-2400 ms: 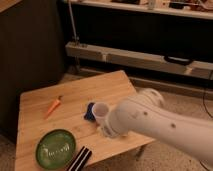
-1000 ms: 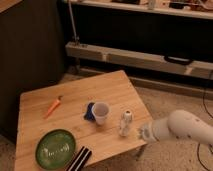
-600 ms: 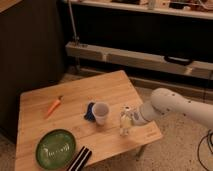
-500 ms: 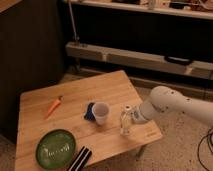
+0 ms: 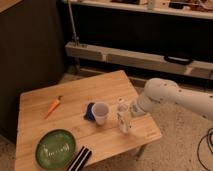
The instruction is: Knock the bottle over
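The bottle (image 5: 123, 116) is small and clear-whitish with a white cap. It stands upright near the right edge of the wooden table (image 5: 75, 100), just right of a white paper cup (image 5: 100, 113). My white arm reaches in from the right. My gripper (image 5: 131, 111) is at the arm's end, right against the bottle's right side at about its upper half. The arm's bulk hides the gripper's details.
A blue object (image 5: 89, 111) lies behind the cup on its left. An orange carrot (image 5: 54, 105) lies at the table's left. A green plate (image 5: 54, 148) and a dark striped item (image 5: 80, 159) sit at the front. Metal shelving (image 5: 135, 55) stands behind the table.
The arm pulled back off the table to the right, then swung left again until the gripper reached the bottle's right side. The bottle still stands upright.
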Available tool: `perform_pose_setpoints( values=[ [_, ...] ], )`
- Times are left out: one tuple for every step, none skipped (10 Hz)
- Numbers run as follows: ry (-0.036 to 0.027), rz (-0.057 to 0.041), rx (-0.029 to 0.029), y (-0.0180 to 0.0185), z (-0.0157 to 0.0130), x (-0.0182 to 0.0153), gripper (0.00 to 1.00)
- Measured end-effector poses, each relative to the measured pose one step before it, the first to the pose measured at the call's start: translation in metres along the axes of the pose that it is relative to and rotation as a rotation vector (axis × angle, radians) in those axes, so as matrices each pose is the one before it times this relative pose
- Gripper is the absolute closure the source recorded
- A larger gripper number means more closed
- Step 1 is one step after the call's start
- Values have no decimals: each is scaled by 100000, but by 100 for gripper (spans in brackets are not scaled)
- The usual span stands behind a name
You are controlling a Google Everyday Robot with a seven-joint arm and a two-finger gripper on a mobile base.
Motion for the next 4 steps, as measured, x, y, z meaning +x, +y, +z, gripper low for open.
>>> perform_pose_setpoints(
  values=[
    [410, -2758, 1779, 454, 286, -901, 100],
    [866, -1671, 4117, 206, 218, -942, 97],
    [238, -541, 3133, 311, 10, -673, 97],
    [54, -428, 1901, 211, 38, -444, 97]
  ],
)
